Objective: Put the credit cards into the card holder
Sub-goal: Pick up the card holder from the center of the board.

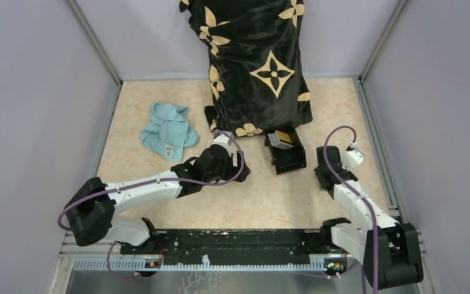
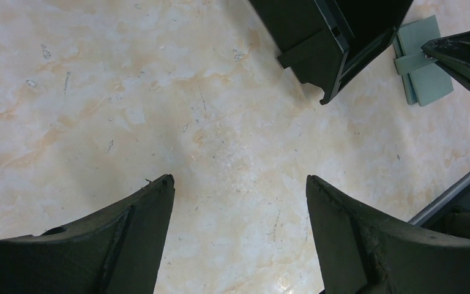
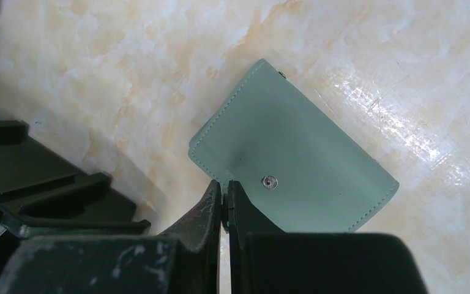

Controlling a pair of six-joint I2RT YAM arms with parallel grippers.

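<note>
Top view, left arm: you see it reach from its base to the middle of the worktop [image 1: 263, 202], left fingers [image 1: 217, 164] hanging just left of the black box [image 1: 289, 160].
Top view, right arm: bent short, right fingers [image 1: 325, 173] lowered just right of that box.
Top view, credit cards [image 1: 279, 139]: standing in the box's far end.
Top view, writing: the blue cloth [image 1: 168, 130] carries a tag too small for you to read.
Left wrist view: left fingers spread wide over bare worktop, gripping nothing; the card holder [image 2: 431, 79] lies beyond the box.
Right wrist view: right fingers pinched together on the loose strap of the sage-green card holder, which lies closed and flat just beside the box; any marking on its snap stud [image 3: 269, 181] is too fine to read.
</note>
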